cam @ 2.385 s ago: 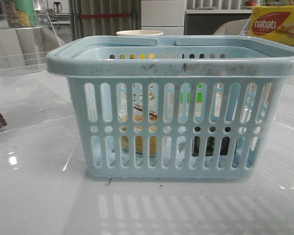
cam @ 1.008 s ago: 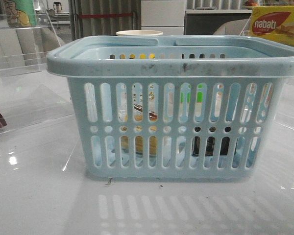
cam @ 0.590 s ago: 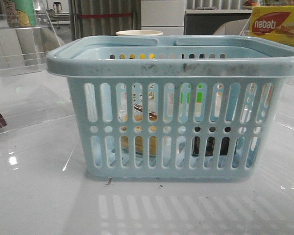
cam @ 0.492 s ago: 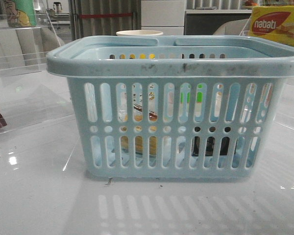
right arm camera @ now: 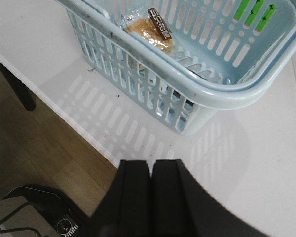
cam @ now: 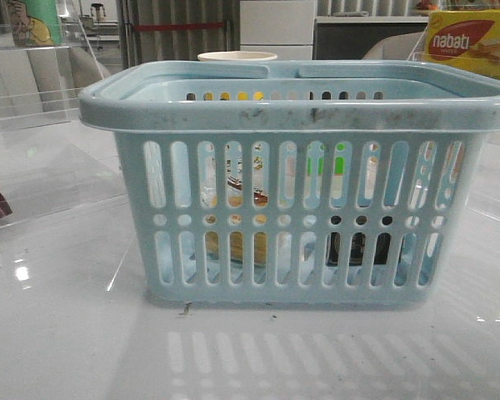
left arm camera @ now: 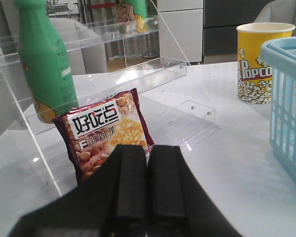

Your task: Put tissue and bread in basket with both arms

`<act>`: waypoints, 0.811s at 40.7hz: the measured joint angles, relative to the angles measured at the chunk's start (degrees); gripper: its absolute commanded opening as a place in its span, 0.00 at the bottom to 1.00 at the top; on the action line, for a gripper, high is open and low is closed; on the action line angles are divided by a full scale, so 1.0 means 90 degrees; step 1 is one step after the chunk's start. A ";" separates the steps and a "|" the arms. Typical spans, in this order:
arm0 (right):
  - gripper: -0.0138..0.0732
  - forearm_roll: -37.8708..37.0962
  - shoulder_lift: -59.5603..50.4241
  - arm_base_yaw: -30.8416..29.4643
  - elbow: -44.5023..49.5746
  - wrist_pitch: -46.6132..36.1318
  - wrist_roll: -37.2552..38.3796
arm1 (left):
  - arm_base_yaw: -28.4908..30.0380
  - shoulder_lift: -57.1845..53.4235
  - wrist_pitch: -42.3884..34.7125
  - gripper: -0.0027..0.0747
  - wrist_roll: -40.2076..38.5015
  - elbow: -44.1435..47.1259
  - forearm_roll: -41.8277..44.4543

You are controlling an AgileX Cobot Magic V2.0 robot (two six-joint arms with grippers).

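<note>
Bread [right arm camera: 150, 30] inside basket [cam: 297, 107] toward 9 o'clock in front view, long axis unclear, tissue [cam: 357, 247] on basket floor toward 3 o'clock, left gripper [left arm camera: 147, 195] and right gripper [right arm camera: 150, 192] closed, empty, outside basket.

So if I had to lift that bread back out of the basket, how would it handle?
Probably soft and light: the bread looks like slices in a thin clear bag, so a hard pinch may crush it. The wrap looks glossy, so it could slip. It lies low inside the basket, whose walls would likely crowd an end effector.
</note>
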 measured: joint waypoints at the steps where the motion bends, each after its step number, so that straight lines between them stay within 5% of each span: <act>1: 0.22 0.0000 0.0000 0.0000 0.0000 0.0000 0.0000 | 0.0016 0.0000 -0.0091 0.15 0.0000 0.0054 -0.0014; 17: 0.22 0.0000 0.0000 0.0000 0.0000 0.0000 0.0000 | 0.0201 0.0000 -0.1097 0.15 0.0000 0.0448 -0.0096; 33: 0.22 0.0000 0.0000 0.0000 0.0000 0.0000 0.0000 | 0.0201 0.0000 -0.1123 0.15 0.0000 0.0448 -0.0101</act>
